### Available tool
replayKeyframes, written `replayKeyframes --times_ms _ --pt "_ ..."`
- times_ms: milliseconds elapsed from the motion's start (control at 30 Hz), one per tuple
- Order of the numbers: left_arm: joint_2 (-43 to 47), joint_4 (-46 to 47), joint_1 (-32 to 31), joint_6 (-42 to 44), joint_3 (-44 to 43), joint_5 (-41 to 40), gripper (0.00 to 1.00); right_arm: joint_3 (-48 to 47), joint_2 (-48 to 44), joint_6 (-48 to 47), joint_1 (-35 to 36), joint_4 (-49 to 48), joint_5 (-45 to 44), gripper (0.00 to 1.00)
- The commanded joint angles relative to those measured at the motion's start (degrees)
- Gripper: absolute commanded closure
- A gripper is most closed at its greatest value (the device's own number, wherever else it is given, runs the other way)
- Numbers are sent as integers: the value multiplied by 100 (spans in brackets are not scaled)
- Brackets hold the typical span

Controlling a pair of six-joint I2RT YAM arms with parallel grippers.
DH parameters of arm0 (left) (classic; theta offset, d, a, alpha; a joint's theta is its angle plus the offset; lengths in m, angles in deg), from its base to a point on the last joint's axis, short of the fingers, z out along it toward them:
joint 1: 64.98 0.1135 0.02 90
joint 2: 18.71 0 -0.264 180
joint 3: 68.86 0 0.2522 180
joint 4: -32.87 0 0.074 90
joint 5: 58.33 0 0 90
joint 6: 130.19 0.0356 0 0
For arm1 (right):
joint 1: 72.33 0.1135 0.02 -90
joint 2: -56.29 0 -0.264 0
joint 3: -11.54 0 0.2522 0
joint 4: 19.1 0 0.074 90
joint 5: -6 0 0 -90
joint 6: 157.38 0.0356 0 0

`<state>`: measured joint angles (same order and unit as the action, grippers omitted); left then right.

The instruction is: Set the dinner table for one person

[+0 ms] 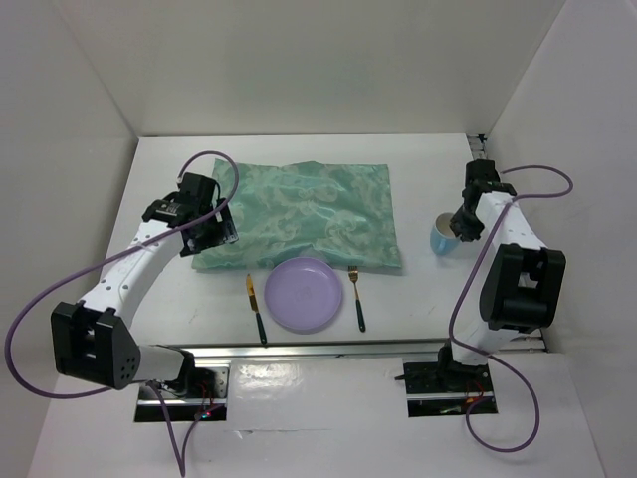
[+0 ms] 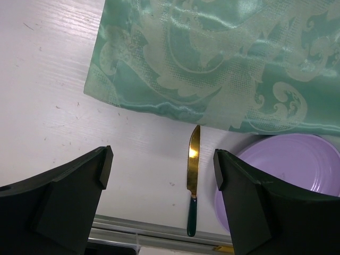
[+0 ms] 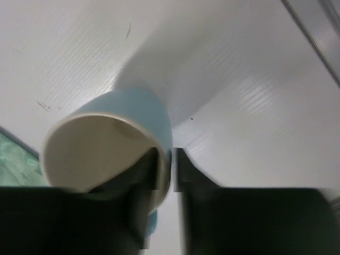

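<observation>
The white dinner table point(image 1: 418, 309) holds a purple plate point(image 1: 307, 294) at the front middle. A gold knife with a dark green handle point(image 1: 256, 309) lies left of the plate and a matching fork point(image 1: 356, 297) lies right of it. My left gripper point(image 1: 206, 227) is open and empty above the mat's left front corner; its wrist view shows the knife point(image 2: 193, 175) and the plate point(image 2: 289, 167) below the open gripper point(image 2: 162, 170). My right gripper point(image 1: 461, 224) is opening at the rim of a light blue cup point(image 1: 442, 237), right of the mat. In the right wrist view one finger is inside the cup point(image 3: 114, 133) and one outside.
A teal-green patterned cloth mat point(image 1: 309, 209) lies behind the plate, a little rumpled; it also shows in the left wrist view point(image 2: 223, 58). White walls close in the table at the back and sides. A metal rail point(image 1: 318, 351) runs along the near edge.
</observation>
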<state>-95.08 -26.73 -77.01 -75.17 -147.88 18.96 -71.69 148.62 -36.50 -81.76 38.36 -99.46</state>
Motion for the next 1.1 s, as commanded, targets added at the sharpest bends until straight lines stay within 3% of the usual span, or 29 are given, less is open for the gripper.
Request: replayKeyframes --times_ms 0,67,167,367,500,533,667,733,867,933,1000,1067 --pt "105 5 25 -158 39 -3 4 101 13 77 -32 -283 78 50" --pt "246 136 25 -158 170 -73 4 101 -57 77 -32 -283 79 12" --pt "475 216 25 -158 223 -135 3 30 -163 77 -32 -214 9 0" --pt "624 -12 148 -535 153 -811 12 -944 -532 -186 89 138 87 0" --pt "529 -12 587 -702 433 -42 18 -1604 -726 -450 985 270 87 0" --pt "458 -12 771 -807 487 118 19 -1735 -726 -451 1535 340 -130 0" --pt "211 162 1220 -931 882 611 14 -1605 -656 -293 2857 604 -396 0" --pt "62 347 1545 -931 1119 883 13 -1212 -655 -3 3235 649 110 15" --pt "-263 761 1993 -879 1322 1472 7 106 -1313 717 3237 149 956 44" --pt "-447 1049 2195 -879 1488 1700 5 843 -1795 1216 3185 -211 1237 44" --pt "-570 1252 2336 -879 1559 1903 5 1241 -2078 1595 3123 -431 1361 21" --pt "-772 1664 2442 -879 1639 2149 5 1837 -2481 2053 3070 -930 1511 10"
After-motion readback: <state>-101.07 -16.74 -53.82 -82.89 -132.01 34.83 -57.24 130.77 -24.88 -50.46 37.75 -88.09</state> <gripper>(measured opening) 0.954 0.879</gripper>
